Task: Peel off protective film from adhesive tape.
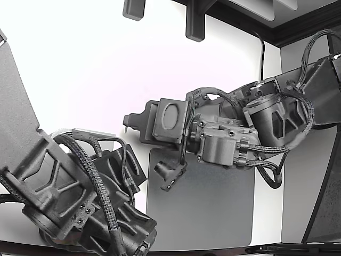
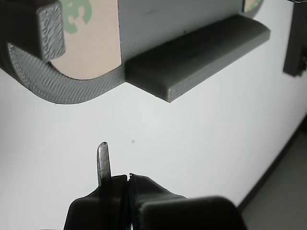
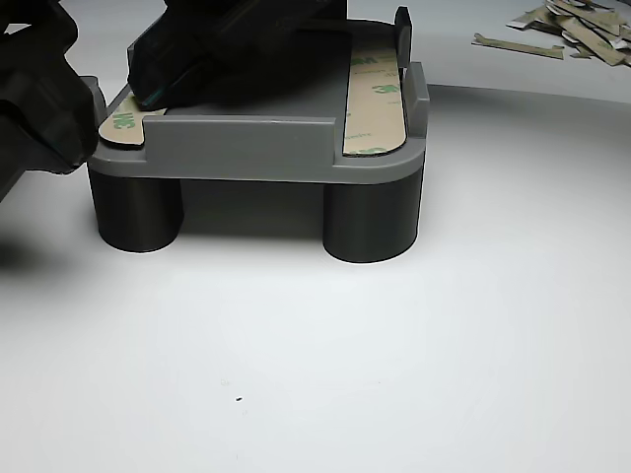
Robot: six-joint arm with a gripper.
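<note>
A grey printed part (image 3: 256, 148) stands on two dark round legs on the white table. Two tape strips lie on its top, both covered in tan protective film with green print: one (image 3: 377, 89) along the far side, one (image 3: 123, 123) under a black second-arm gripper (image 3: 197, 49) that rests on the part. The wrist view shows the same part (image 2: 192, 57) and filmed tape (image 2: 96, 48), with a dark finger (image 2: 48, 28) below it in the picture. My gripper (image 2: 120, 175) is a short gap away from the part, shut, with nothing seen between its fingers. In the exterior view its thin tip (image 1: 127, 127) points towards that view's left.
A heap of peeled film scraps (image 3: 572, 25) lies on the table behind the part. A grey mat (image 1: 213, 202) lies under my arm. The second arm (image 1: 69, 192) fills the exterior view's lower left. Dark brackets (image 1: 194, 21) hang at the top.
</note>
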